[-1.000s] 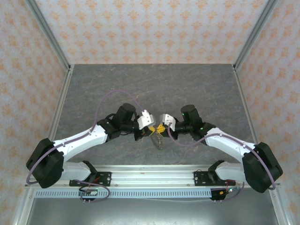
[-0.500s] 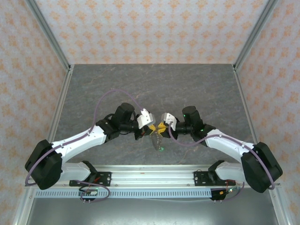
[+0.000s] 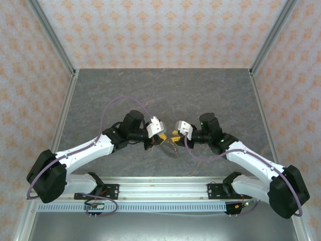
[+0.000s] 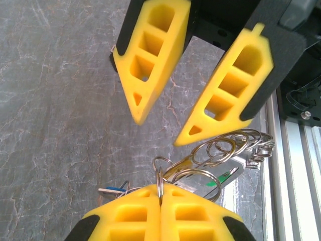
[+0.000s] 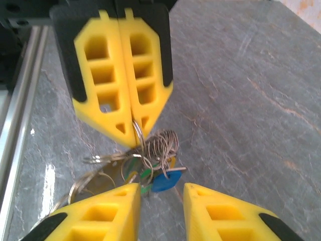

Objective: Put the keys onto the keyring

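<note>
where the two arms meet over the near middle of the grey surface [image 3: 210, 90], the left claw [image 3: 162, 139] and right claw [image 3: 175, 135] face each other, the keyring [image 3: 172, 147] between them, likely so one steadies it while the other feeds keys.

from the left wrist, the left claw [image 4: 160, 193] is pressed together on one thin ring, with keys [image 4: 113, 190] dangling beside it. the right claw [image 4: 159, 128] stands apart and empty just beyond.

from the right wrist, the right claw [image 5: 161, 193] gapes on nothing, a blue key [image 5: 163, 182] just ahead of its gap. tangled rings crowd the approach, and the rail [image 5: 20, 75] lines the near edge.
</note>
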Controlling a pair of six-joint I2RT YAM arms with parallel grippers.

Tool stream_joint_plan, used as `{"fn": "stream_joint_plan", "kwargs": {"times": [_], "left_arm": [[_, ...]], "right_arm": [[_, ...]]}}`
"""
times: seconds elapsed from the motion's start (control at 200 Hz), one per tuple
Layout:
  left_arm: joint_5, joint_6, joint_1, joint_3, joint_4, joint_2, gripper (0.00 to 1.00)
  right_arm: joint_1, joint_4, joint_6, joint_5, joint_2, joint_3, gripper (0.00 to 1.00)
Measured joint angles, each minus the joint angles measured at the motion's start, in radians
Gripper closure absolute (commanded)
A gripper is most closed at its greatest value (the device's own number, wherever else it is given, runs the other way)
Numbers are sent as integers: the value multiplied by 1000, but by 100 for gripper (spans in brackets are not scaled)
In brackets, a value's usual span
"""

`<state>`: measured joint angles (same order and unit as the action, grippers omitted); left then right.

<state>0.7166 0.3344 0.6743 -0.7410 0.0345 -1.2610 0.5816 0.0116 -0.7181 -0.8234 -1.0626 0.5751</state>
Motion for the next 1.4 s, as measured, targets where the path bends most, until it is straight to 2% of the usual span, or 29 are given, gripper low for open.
{"fn": "stream_joint_plan", "kwargs": {"times": [0.661, 0.891, 0.986, 1.126, 1.241, 1.401], "left_arm": [[1, 0, 0, 0, 9, 0, 100], [0, 0, 0, 0, 16, 0, 100], [0, 0, 0, 0, 19, 0, 100], [0, 4, -1, -3, 30, 0, 85], [-1, 19, 0, -20, 44, 0, 79], [-12, 40, 0, -34, 77, -1, 79]], "right_arm": [[0, 31, -1, -116, -140, 59, 78], [0, 30, -12, -138, -160, 60, 88], [0, 30, -10, -148, -166, 63, 99], [0, 18, -11, -152, -171, 71, 100], [1, -14, -17, -134, -163, 86, 100], [13, -108, -53, -93, -121, 122, 100]]}}
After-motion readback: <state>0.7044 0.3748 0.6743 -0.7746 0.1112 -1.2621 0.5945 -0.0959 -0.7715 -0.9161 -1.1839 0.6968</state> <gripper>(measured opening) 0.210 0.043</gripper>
